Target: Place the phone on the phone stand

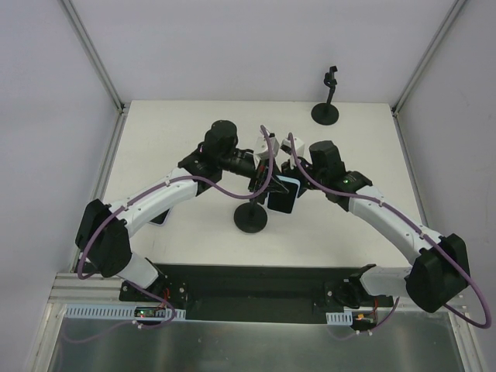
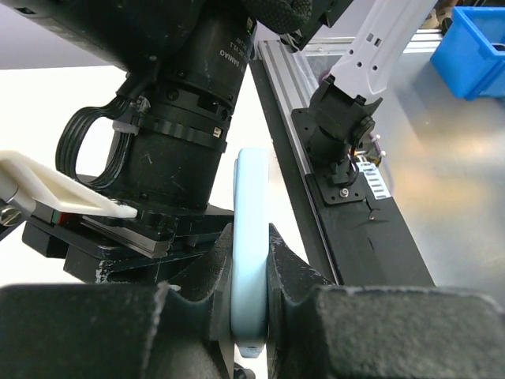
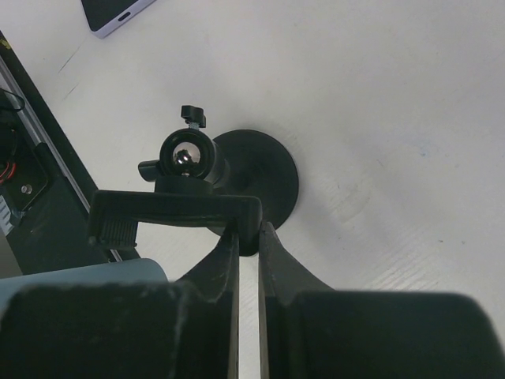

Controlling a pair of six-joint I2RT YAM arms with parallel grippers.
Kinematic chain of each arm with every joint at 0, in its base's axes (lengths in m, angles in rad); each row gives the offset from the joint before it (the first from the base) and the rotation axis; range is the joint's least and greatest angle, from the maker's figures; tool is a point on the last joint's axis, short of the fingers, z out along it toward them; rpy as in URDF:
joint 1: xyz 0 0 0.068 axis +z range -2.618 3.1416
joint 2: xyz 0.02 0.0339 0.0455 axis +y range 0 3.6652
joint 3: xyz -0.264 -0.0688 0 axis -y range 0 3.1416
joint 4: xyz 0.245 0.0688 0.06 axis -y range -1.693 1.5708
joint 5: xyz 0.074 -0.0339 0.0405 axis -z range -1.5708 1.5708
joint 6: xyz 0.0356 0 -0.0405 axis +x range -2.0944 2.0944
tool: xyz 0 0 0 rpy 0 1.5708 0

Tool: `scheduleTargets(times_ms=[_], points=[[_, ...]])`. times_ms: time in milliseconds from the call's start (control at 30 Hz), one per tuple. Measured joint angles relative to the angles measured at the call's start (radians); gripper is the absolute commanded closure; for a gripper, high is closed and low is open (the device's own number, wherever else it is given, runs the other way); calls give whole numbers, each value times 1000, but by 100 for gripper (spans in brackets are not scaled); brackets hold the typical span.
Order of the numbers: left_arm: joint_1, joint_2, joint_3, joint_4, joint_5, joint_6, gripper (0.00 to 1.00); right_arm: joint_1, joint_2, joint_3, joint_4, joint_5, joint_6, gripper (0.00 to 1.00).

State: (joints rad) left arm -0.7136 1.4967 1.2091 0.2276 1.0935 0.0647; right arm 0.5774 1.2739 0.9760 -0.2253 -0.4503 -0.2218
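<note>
Left gripper point(image 2: 251, 237) is clamped on the phone point(image 2: 251, 189). Its two dark fingers point(image 2: 288, 264) press the faces of the pale blue case from either side, and the left wrist view shows the phone edge-on, standing up between them.

The white worktop point(image 1: 194, 132) carries everything. Both arms reach in from its near edge and meet over its middle, the left arm point(image 1: 155, 198) arching from the left and the right arm point(image 1: 387, 217) from the right.

The phone stand point(image 3: 264, 170) is next in size. Its round black base sits a little nearer than the middle of the worktop, and its clamp bar point(image 3: 173, 215) lies across the top of the post. A second stand point(image 1: 325, 112) stands at the far edge towards the right corner, well apart.

In the top view the phone is held off the worktop, its dark screen just right of the nearer stand's base, between the two wrists.

Right gripper point(image 3: 248, 230) has its fingers drawn together with only a thin slit between them. The tips sit against the right end of the clamp bar; I cannot tell whether they pinch it.

A second, lavender phone point(image 3: 114, 9) lies flat on the worktop, apart from the stand. Smallest are the shiny ball joint point(image 3: 187, 155) and its little black knob point(image 3: 192, 115).
</note>
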Motion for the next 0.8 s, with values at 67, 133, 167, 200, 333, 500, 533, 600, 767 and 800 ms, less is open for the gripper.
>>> scheduleTargets(times_ms=[67, 133, 167, 200, 333, 500, 533, 600, 767, 800], points=[[2, 7, 5, -7, 6, 14, 100, -3, 2, 0, -2, -9, -4, 99], [3, 18, 14, -10, 21, 19, 100, -7, 3, 2, -5, -17, -8, 99], [7, 27, 21, -11, 30, 21, 100, -9, 5, 2, -5, -23, -10, 99], [9, 36, 30, -13, 41, 21, 100, -11, 5, 2, -5, -28, -14, 99], [13, 72, 55, -25, 79, 21, 100, -17, 7, 2, -6, -45, -30, 99], [26, 97, 59, -39, 111, 21, 100, -20, 7, 2, -10, -63, -48, 99], [30, 101, 60, -45, 118, 21, 100, -21, 7, 2, -11, -66, -50, 99], [40, 108, 61, -50, 132, 21, 100, -22, 9, 2, -10, -71, -52, 99], [47, 123, 73, -52, 153, 20, 100, -24, 13, 4, -7, -77, -55, 99], [48, 129, 77, -53, 158, 20, 100, -24, 14, 5, -8, -78, -56, 99]])
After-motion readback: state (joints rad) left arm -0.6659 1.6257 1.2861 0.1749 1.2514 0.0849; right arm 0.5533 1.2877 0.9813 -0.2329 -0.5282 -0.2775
